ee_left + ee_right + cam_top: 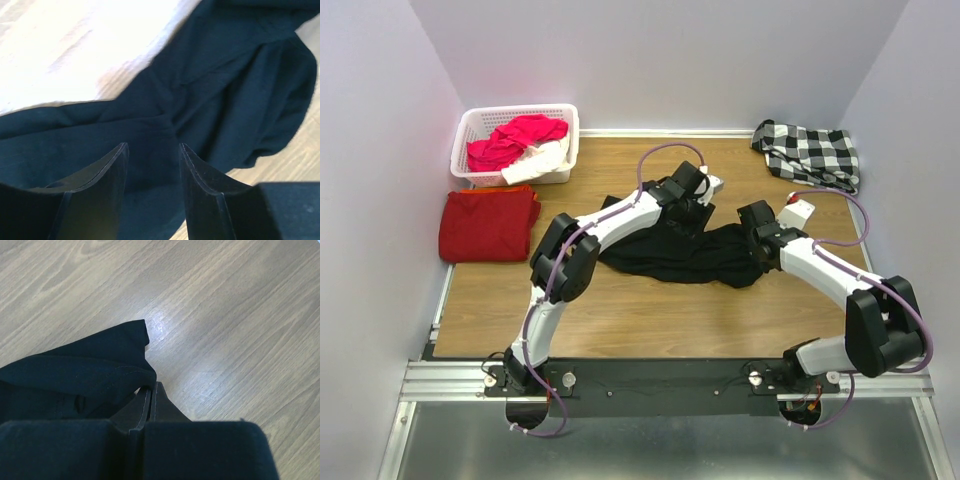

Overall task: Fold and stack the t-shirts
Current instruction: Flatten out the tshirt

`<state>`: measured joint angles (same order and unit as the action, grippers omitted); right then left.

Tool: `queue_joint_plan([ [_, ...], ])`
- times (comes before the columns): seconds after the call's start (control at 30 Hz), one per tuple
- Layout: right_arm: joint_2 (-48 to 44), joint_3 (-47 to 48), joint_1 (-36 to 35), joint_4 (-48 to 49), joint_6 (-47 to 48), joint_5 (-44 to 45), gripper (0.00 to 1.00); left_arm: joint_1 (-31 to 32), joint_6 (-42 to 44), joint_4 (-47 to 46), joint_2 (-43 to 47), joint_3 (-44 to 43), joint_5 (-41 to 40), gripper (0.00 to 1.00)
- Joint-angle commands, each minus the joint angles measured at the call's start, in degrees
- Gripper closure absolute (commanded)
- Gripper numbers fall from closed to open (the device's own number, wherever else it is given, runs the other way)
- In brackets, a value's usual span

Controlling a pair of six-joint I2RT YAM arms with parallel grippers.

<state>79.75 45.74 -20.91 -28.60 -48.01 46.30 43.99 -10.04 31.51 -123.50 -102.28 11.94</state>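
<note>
The left gripper (153, 146) holds its dark fingers (107, 190) apart. The crumpled black cloth t-shirt (225, 90) lies directly beneath and between them, unpinched. The right gripper (152, 387) has its fingers pressed together against the shirt's folded edge; whether any cloth is caught between them cannot be told. The shirt lies bunched mid-table between both arms on the light wooden table (650, 320). A folded dark-red t-shirt (488, 225) lies at the table's left side, just in front of a white plastic basket (520, 109).
</note>
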Motion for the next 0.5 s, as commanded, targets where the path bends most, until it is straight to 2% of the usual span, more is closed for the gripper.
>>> queue_joint_plan([
  [0.0, 0.15, -0.56, 0.43, -1.02, -0.42, -0.25, 0.99, 1.19, 1.08, 0.84, -1.39, -1.87, 3.17, 0.46],
  [0.47, -1.43, -1.26, 0.78, -1.37, 1.07, -0.51, 0.99, 1.89, -0.15, -0.48, -6.92, -5.56, 1.16, 0.40],
])
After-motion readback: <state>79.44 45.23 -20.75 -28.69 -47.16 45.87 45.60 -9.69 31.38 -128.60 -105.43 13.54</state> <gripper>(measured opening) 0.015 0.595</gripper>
